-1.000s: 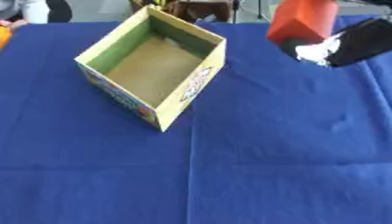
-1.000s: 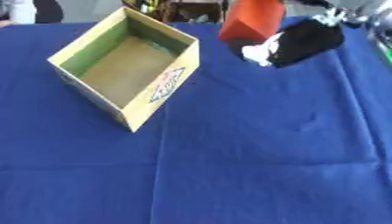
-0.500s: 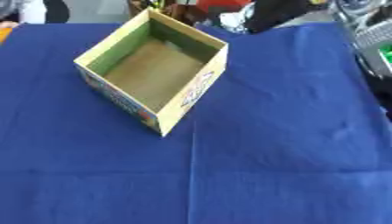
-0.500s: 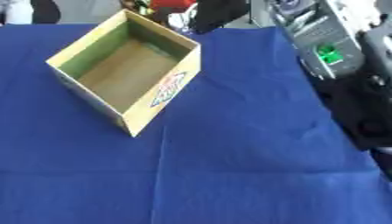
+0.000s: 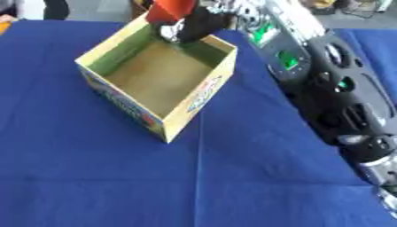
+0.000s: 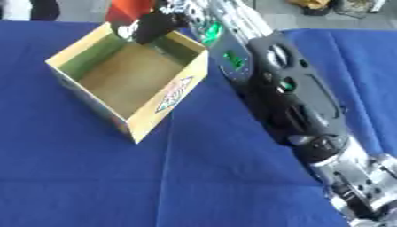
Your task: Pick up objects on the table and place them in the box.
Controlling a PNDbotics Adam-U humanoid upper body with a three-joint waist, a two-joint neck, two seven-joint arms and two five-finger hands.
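Right hand (image 5: 184, 27) over the far corner of the cardboard box (image 5: 159, 80), arm stretched diagonally in from the near right of the box. Fingers are curled round a red object (image 5: 172, 9), holding it just above the box's far rim; the object is blocky, plain red, no further detail legible. Box interior looks bare (brown floor, green inner walls). Box sits on the blue-clothed bench (image 5: 93, 177). Left hand not in view.

Step in hand, as I judge it: release into the box. To do it well, carry the red object a little further toward the box's centre so it clears the far wall, lower it below the rim, then let the fingers open; dropping from where it hangs now risks clipping the far edge and tipping out behind the box.

Against one second ago: the hand and red object were then well to the right of the box, out over bare cloth; now they are above its far corner, and the forearm fills the space right of the box. The box itself has not shifted on the bench.
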